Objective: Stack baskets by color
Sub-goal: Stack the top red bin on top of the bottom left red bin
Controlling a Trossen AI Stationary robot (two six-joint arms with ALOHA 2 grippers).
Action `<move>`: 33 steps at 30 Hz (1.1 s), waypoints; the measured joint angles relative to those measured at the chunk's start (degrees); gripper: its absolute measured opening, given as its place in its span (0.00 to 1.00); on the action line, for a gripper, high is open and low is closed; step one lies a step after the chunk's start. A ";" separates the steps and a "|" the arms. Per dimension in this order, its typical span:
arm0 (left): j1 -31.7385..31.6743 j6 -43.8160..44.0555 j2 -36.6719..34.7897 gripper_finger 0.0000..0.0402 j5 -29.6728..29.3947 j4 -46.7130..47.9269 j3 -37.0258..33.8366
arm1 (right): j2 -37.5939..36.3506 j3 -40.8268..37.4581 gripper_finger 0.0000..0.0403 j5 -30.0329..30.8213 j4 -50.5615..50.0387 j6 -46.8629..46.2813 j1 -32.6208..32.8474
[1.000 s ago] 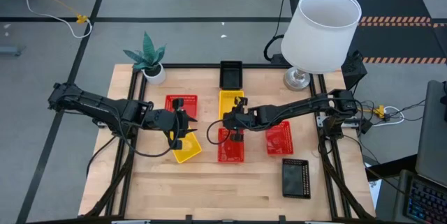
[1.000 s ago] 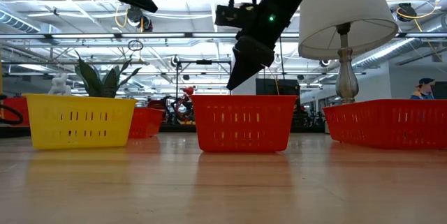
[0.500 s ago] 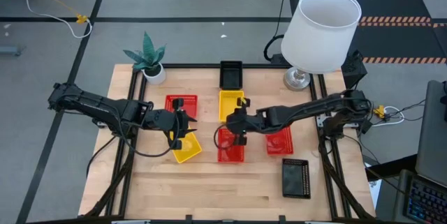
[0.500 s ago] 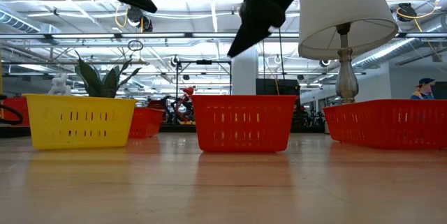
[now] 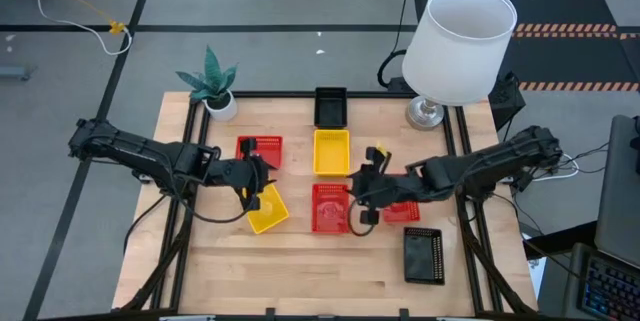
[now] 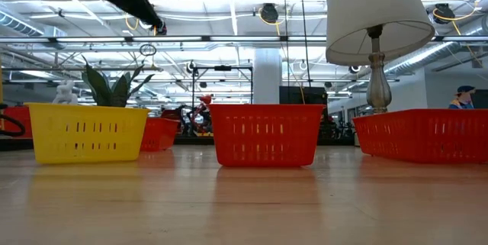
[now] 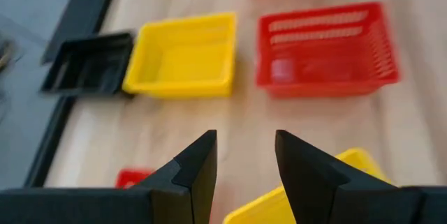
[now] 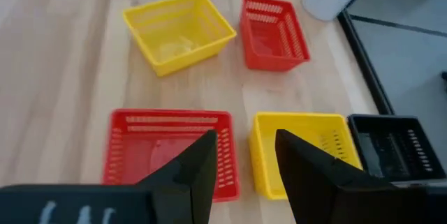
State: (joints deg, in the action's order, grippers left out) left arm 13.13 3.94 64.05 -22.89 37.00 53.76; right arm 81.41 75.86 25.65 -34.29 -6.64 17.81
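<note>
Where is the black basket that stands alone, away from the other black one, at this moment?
In the high view, the lone black basket sits near the table's front right corner, just in front of a red basket.

We see the surface [image 5: 300, 271] as pale wood planks with a smooth, faintly sheeny finish, framed at its edges by dark matt metal rails. The red basket [image 5: 331, 208], yellow basket [image 5: 331, 151] and black basket [image 5: 330, 107] look like perforated moulded plastic with a slight gloss. The lampshade [image 5: 460, 44] reads to us as matt white cloth on a shiny metal base [image 5: 425, 113]. Both arms' fingers [image 7: 199, 172] look like matt black plastic.
</note>
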 joint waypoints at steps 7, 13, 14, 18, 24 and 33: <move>-0.74 7.33 0.00 0.37 -5.76 8.61 -0.74 | -0.57 0.02 0.35 2.83 -2.79 -1.76 4.36; -3.21 6.04 0.00 0.37 -5.86 8.98 -7.71 | -0.57 0.00 0.35 2.85 -4.91 -4.85 6.00; -3.76 5.51 0.00 0.37 -5.92 8.84 -9.23 | -0.57 0.02 0.35 2.85 -5.08 -4.89 6.28; -6.05 5.27 0.02 0.37 -5.87 7.79 -13.73 | -0.57 0.02 0.35 2.84 -5.09 -5.04 7.21; -7.89 5.40 0.02 0.37 -4.33 7.27 -14.88 | -0.57 0.02 0.35 2.84 -5.07 -5.19 7.45; -9.37 5.37 0.01 0.37 1.46 5.08 -14.88 | -0.55 0.00 0.35 2.84 -5.04 -4.69 6.99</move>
State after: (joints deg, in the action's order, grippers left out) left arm 3.77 9.31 64.06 -21.43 42.08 38.87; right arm 80.86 75.86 28.49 -39.33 -11.33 24.80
